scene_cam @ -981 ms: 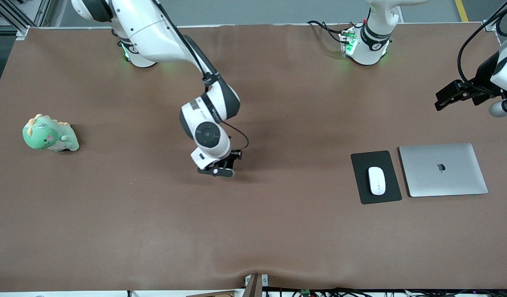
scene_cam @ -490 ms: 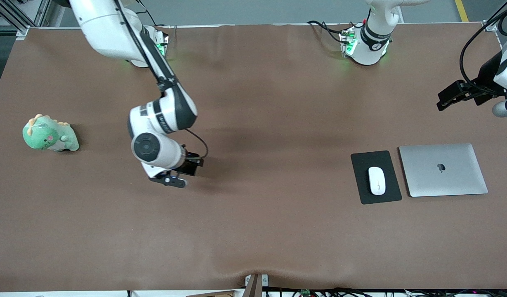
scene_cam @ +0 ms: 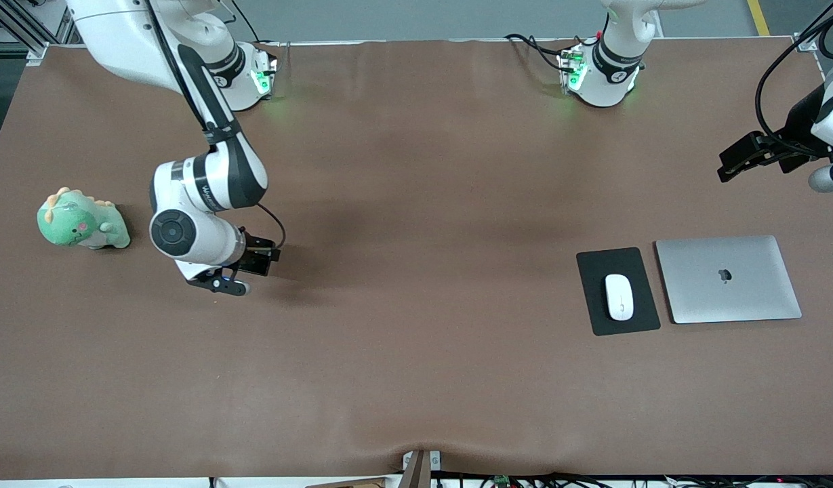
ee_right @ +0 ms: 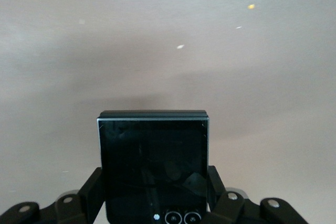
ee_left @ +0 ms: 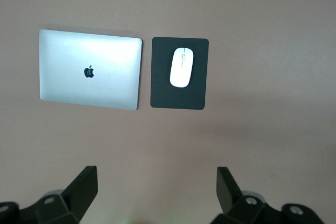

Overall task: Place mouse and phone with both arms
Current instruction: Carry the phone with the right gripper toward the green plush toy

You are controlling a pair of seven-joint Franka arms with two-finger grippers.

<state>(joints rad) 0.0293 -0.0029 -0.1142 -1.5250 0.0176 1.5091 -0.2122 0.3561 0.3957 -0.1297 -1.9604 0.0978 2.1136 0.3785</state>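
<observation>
The white mouse lies on a black mat beside a closed silver laptop, toward the left arm's end of the table; it also shows in the left wrist view. My left gripper is open and empty, held high over the table's edge at that end. My right gripper is shut on the black phone, holding it over bare table near the green toy. The phone fills the space between the fingers.
A green plush dinosaur sits toward the right arm's end of the table, close to the right gripper. The mat and laptop also show in the left wrist view. The brown table cover is bare in the middle.
My right arm has swung from the table's middle toward its own end, carrying the phone closer to the plush dinosaur. The left arm has barely moved.
</observation>
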